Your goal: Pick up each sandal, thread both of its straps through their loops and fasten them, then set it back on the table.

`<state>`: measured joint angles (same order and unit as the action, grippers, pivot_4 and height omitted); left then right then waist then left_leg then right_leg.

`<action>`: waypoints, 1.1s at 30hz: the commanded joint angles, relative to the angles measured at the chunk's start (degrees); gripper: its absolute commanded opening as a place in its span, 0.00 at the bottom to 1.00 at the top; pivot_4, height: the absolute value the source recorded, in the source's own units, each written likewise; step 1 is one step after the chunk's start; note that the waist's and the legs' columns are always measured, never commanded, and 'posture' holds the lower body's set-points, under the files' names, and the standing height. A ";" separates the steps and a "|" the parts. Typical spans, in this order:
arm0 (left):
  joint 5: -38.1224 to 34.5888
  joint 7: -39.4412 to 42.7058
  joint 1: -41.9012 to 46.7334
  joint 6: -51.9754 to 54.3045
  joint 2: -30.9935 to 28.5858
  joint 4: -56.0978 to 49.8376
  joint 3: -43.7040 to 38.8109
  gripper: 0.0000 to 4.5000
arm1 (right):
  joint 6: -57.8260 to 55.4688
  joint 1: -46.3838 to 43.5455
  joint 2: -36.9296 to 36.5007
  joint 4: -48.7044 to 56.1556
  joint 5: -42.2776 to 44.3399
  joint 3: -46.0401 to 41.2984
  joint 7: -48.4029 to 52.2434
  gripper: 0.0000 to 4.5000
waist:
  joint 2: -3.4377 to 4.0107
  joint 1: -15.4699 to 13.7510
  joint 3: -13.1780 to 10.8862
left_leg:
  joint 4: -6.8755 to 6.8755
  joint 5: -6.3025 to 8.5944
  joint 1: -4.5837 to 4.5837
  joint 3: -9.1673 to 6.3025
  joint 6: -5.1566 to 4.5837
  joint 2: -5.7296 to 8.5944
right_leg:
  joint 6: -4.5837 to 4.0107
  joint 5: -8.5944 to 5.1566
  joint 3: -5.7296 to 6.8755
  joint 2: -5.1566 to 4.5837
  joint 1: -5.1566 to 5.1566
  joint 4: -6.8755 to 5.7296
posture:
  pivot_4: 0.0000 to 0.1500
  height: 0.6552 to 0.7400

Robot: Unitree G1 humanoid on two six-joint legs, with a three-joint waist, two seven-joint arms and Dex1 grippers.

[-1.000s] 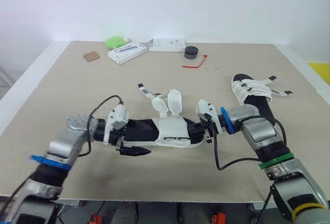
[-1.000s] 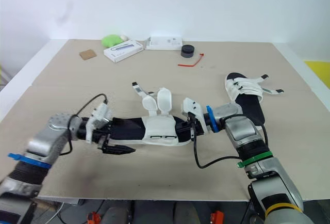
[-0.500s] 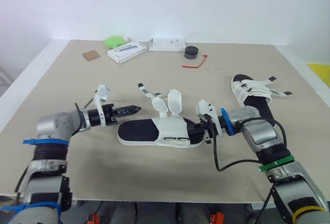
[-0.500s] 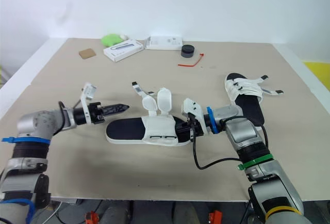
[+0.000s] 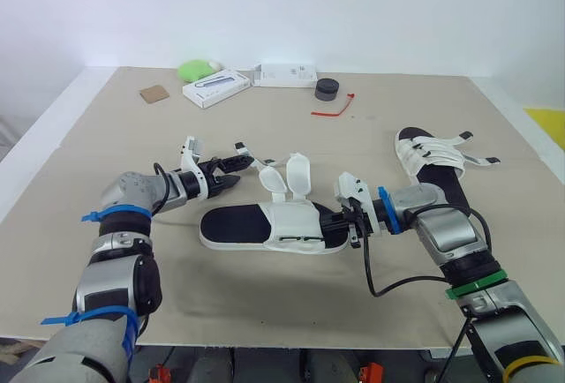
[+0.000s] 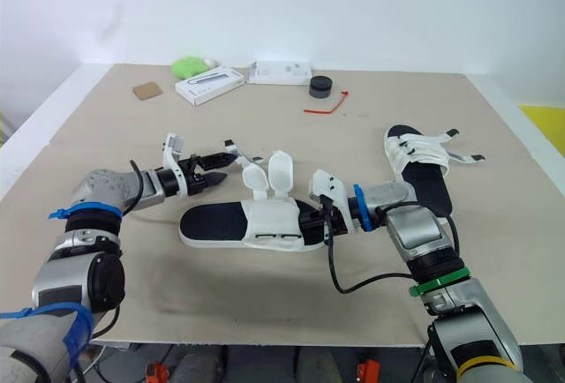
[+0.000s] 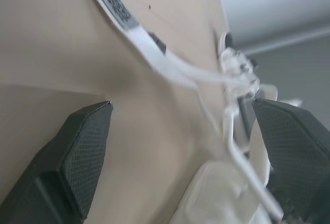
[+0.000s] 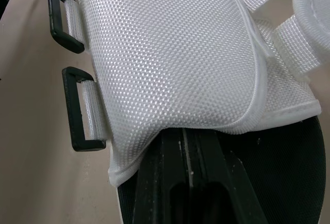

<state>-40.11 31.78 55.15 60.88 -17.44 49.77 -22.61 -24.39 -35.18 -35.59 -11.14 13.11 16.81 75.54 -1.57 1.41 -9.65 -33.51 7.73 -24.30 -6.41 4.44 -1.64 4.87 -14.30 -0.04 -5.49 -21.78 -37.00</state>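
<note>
Left gripper (image 5: 231, 180) spread beside limp white webbing strap (image 7: 170, 64); I'd pinch near tip. Right gripper (image 8: 188, 146) closed under upper of black-soled white sandal (image 5: 291, 224).

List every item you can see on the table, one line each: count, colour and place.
Table: one, beige, under everything.
Near sandal: one, black sole with white upper, centre.
Far sandal: one, black and white, right side.
Green object: one, far edge.
Angled box: one, white, beside the green object.
Flat box: one, white, far edge.
Round item: one, black, far side.
Tie: one, red, near the round item.
Card: one, brown, far left.
Left end effector: black, open, at the near sandal's straps.
Right end effector: black, at the near sandal's right end.
</note>
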 commanded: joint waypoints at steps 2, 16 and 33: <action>1.16 -3.85 3.93 -4.61 1.38 6.94 -2.63 1.00 | -2.34 2.21 -0.11 -1.13 -3.09 3.02 -1.25 0.00 | 0.00 0.02 0.00 | 0.00 0.00 0.01 0.00 0.02 0.00 | 0.00 0.00 0.00 0.00 0.00 0.00 | 1.00 1.00; 3.29 -8.30 9.80 -14.47 4.40 16.88 -5.18 0.61 | -3.75 2.99 0.05 0.83 -2.46 2.90 -1.85 0.00 | -0.01 0.14 0.00 | 0.01 0.05 0.02 0.01 0.18 0.00 | 0.04 0.00 0.00 0.00 -0.02 0.00 | 1.00 1.00; 6.45 2.55 3.09 -25.28 7.59 -4.66 1.33 0.02 | -5.26 4.50 0.26 2.96 -2.20 2.52 -2.34 0.00 | -0.02 0.32 -0.03 | 0.14 0.04 0.00 0.02 0.67 -0.02 | 0.09 -0.12 -0.04 0.01 -0.06 0.00 | 1.00 1.00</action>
<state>-32.67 31.04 58.46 37.82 -9.81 53.02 -22.04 -27.62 -33.25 -35.43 -6.61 13.13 15.75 73.73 -1.59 1.73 -9.68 -33.37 7.77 -24.30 -6.38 5.16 -1.67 4.95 -14.43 -0.08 -5.48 -21.85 -36.99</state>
